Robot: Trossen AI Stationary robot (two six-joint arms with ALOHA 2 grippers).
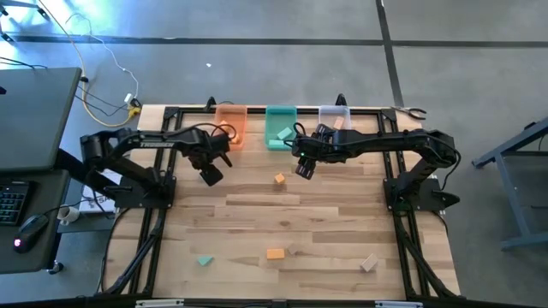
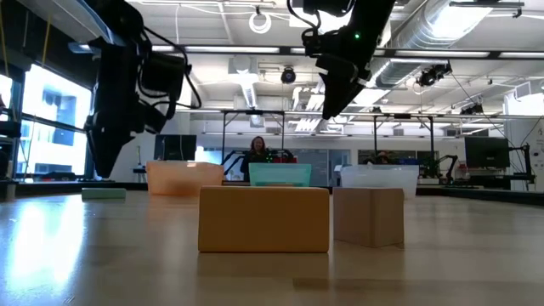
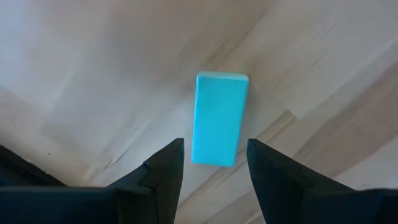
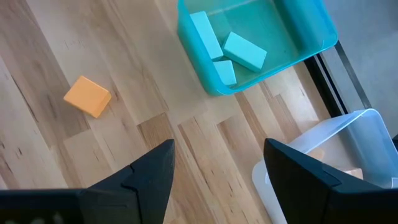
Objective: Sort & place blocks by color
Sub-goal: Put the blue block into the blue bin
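A teal brick [image 3: 217, 118] lies flat on the table straight under my left gripper [image 3: 214, 146], which is open; its fingers stand on either side of the brick's near end without touching it. In the low view that gripper [image 2: 104, 170] hovers just above the teal brick [image 2: 104, 193]; in the high view the gripper [image 1: 210, 175] hides it. My right gripper [image 4: 217, 149] is open and holds nothing, raised in front of the green bin [image 4: 292, 56], which has three teal blocks in it. An orange cube [image 4: 87, 96] lies nearby on the table.
The orange bin [image 1: 231, 124], green bin [image 1: 280, 128] and clear bin [image 1: 335, 118] stand in a row at the far edge. Near the front edge lie a teal block [image 1: 204, 260], an orange brick [image 1: 275, 253] and two wooden blocks [image 1: 295, 250] [image 1: 369, 263]. A person [image 2: 257, 149] sits behind the table.
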